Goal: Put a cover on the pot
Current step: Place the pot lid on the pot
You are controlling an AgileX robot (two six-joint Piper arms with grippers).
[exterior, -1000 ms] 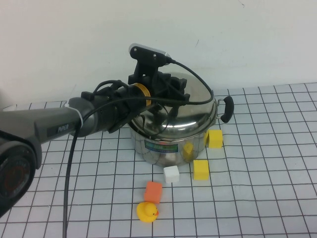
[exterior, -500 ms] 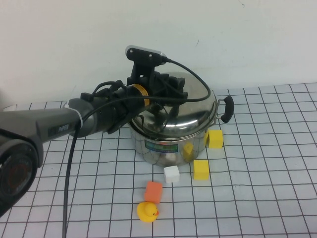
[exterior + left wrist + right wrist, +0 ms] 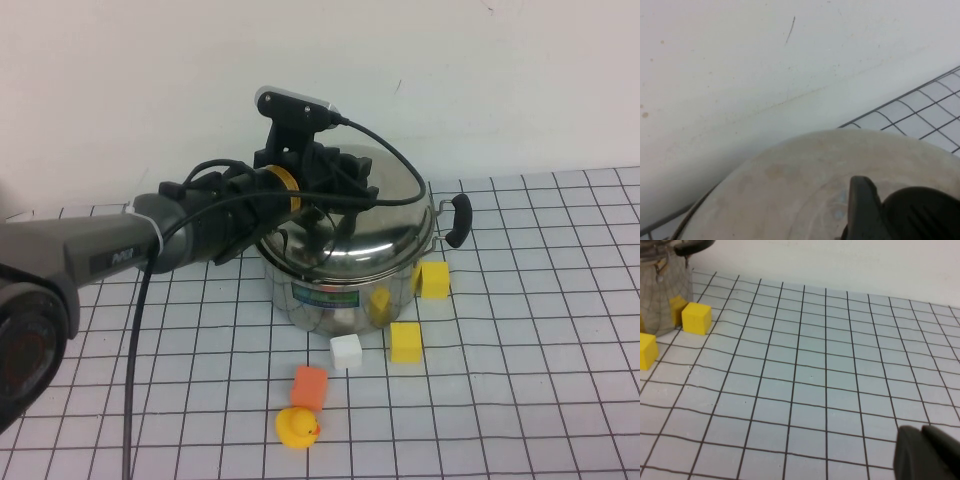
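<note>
High view: left gripper (image 3: 335, 190) on lid (image 3: 385, 225), jaw state unclear, lid sits tilted on pot (image 3: 340, 285) and could slide off on release; right gripper (image 3: 927, 452) out of view, closed on nothing.

Polished stainless-steel pot (image 3: 340, 285): mirror-bright wall, reflecting yellow blocks; paper-like blue-green label on front. Domed lid (image 3: 385, 225) of same glossy steel, looking duller and smudged in the left wrist view (image 3: 805, 185). Side handle (image 3: 458, 218) of black plastic with slight sheen, on thin wire bracket. Left claw (image 3: 325, 185) above lid, matt black plastic. Right claw (image 3: 927, 452) well above desk, dark, matt. Desk (image 3: 530, 340) smooth, pale, matt, printed with black grid. Yellow blocks (image 3: 406, 341) matt, foam-like; rubber-looking duck (image 3: 297, 427) smooth, faintly shiny.
</note>
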